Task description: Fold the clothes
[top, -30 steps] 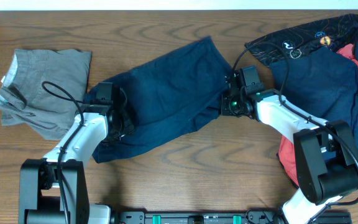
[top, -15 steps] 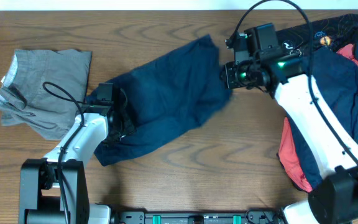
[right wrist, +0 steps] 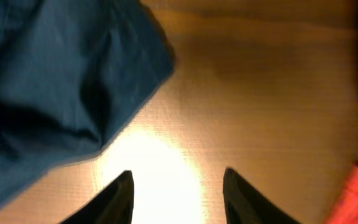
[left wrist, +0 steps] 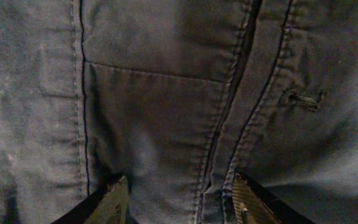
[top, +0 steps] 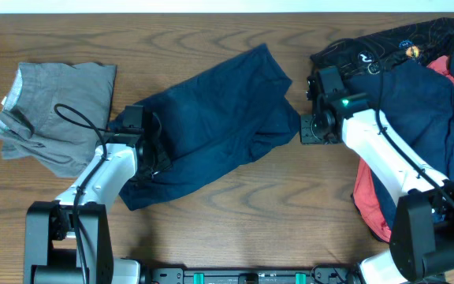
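The dark navy trousers [top: 211, 118] lie spread out in the middle of the wooden table [top: 274, 205]. The left gripper [left wrist: 182, 193] is down on the trousers' left end. Its fingers are about half open and press on the cloth by a seam. The right gripper [right wrist: 178, 186] is just past the trousers' right edge, over bare wood. It is part open, still opening, and holds nothing. A grey garment [top: 57, 110] lies left of the trousers. A black printed one [top: 385, 47] and a red one [top: 365, 197] are piled to the right.
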Action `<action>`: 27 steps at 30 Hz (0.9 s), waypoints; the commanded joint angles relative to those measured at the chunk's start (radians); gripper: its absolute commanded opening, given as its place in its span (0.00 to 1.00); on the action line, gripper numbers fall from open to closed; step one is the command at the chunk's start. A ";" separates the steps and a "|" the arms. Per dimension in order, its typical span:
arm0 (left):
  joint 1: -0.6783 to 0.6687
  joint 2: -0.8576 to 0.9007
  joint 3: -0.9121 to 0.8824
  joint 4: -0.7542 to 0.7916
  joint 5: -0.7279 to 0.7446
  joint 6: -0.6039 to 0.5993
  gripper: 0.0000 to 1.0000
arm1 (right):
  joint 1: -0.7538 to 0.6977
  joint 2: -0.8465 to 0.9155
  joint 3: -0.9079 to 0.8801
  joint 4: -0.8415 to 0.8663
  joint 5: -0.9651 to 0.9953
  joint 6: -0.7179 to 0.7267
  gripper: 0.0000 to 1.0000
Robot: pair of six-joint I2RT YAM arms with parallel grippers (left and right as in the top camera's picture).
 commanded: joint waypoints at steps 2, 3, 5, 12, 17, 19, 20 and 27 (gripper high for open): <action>0.001 0.017 -0.014 -0.005 -0.023 0.020 0.54 | -0.006 0.007 -0.093 0.182 -0.092 0.042 0.47; 0.001 0.017 -0.014 -0.006 -0.023 0.020 0.54 | -0.005 0.007 -0.109 0.229 -0.103 0.042 0.47; 0.001 0.017 -0.014 -0.005 -0.023 0.020 0.54 | -0.005 0.009 -0.134 0.307 -0.116 0.042 0.47; 0.001 0.017 -0.014 -0.006 -0.023 0.020 0.54 | -0.006 0.072 -0.164 0.408 -0.115 0.058 0.48; 0.001 0.017 -0.014 -0.006 -0.023 0.020 0.55 | -0.007 0.158 -0.163 0.465 -0.116 0.101 0.52; 0.001 0.017 -0.014 -0.006 -0.023 0.020 0.54 | -0.006 0.185 -0.163 0.497 -0.116 0.111 0.50; 0.001 0.017 -0.014 -0.006 -0.023 0.020 0.54 | -0.007 0.188 -0.163 0.503 -0.116 0.113 0.43; 0.001 0.017 -0.014 -0.013 -0.023 0.021 0.54 | -0.077 0.171 -0.146 0.472 0.020 0.153 0.01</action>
